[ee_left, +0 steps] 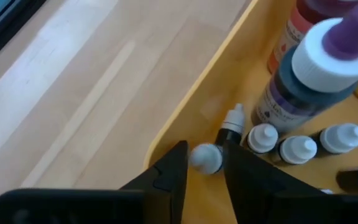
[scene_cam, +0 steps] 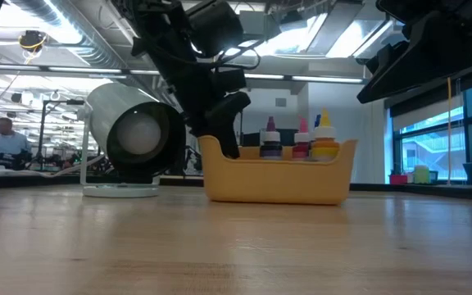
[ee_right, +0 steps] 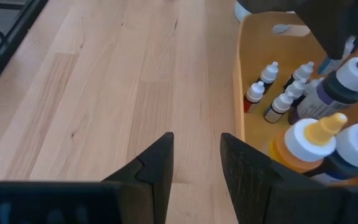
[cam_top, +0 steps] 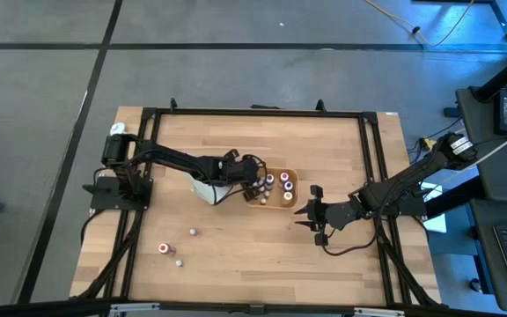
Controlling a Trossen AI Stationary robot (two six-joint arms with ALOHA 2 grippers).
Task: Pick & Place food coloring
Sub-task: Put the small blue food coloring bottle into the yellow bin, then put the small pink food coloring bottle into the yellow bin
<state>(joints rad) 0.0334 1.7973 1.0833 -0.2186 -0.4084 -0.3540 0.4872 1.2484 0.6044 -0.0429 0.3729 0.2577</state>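
The yellow-orange tray (cam_top: 292,197) stands at the table's middle and holds several food coloring bottles (ee_right: 278,93), small ones with white caps beside taller purple, orange and blue ones (scene_cam: 301,139). My left gripper (ee_left: 205,163) reaches down into the tray's left end, its fingers a little apart. The white cap of one tiny bottle (ee_left: 205,157) sits between its fingertips. My right gripper (ee_right: 196,155) hangs open over bare wood just right of the tray (ee_right: 238,93), holding nothing. My left gripper slants down into the tray from the table's left, and the tiny bottle's white cap (ee_left: 197,155) fills the gap between its two fingertips. Whether the fingers touch the cap I cannot tell. The bottle's body is hidden under the cap and the fingers.
A white lamp stands just left of the tray, under my left arm. Three loose small bottles (cam_top: 163,249) (cam_top: 192,232) (cam_top: 180,261) lie near the table's front left. Black frame rails (cam_top: 372,158) run along the table's edges.
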